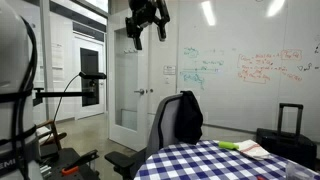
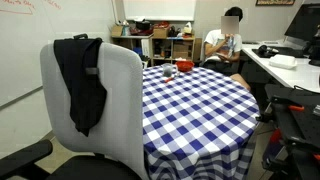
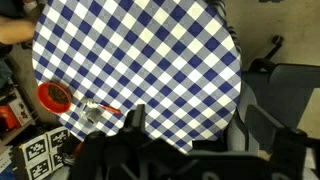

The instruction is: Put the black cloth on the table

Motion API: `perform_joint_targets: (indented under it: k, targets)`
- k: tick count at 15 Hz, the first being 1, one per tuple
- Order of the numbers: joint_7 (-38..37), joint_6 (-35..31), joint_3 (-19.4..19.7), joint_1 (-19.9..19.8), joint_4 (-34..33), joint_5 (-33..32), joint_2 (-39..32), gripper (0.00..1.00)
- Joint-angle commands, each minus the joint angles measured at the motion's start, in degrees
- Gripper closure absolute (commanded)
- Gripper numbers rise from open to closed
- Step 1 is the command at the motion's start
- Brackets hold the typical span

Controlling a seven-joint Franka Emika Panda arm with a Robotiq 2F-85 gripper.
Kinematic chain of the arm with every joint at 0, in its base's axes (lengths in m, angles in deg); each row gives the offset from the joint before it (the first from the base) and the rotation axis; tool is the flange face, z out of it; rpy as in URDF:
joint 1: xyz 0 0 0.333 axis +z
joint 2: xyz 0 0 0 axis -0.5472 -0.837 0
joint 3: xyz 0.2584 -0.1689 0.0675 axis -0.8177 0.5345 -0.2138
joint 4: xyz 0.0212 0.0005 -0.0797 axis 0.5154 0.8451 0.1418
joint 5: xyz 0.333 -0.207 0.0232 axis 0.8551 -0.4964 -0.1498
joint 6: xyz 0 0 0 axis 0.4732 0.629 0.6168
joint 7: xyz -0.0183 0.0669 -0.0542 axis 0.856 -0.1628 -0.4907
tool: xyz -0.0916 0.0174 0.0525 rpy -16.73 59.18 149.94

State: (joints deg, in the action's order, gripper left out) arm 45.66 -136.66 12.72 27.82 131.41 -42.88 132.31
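- The gripper (image 1: 148, 32) hangs high above the table (image 1: 200, 160), fingers spread apart and holding nothing.
- The black cloth (image 2: 80, 80) is draped over the back of the grey office chair (image 2: 122, 105), which stands just beside the table.
- A small red object (image 3: 55, 97) lies near the edge of the checked tabletop.

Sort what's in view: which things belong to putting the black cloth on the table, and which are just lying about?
Job: cloth, draped over the chair; table; gripper, high up, open.
Lying about: red bowl; suitcase; whiteboard; seated person.
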Motion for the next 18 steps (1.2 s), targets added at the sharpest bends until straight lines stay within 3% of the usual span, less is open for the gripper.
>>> perform_joint_targets:
  k: [1, 7, 12, 18]
  targets:
    - [-0.5, 0.3, 0.5, 0.7, -0.2, -0.5, 0.0, 0.00]
    - [-0.5, 0.2, 0.1, 1.1, -0.7, -0.4, -0.9, 0.00]
    - [-17.2, -1.1, -6.9, 0.6, -12.7, 3.9, -16.9, 0.00]
    - [-28.6, -0.7, -17.2, 1.7, -28.3, -0.7, -34.6, 0.00]
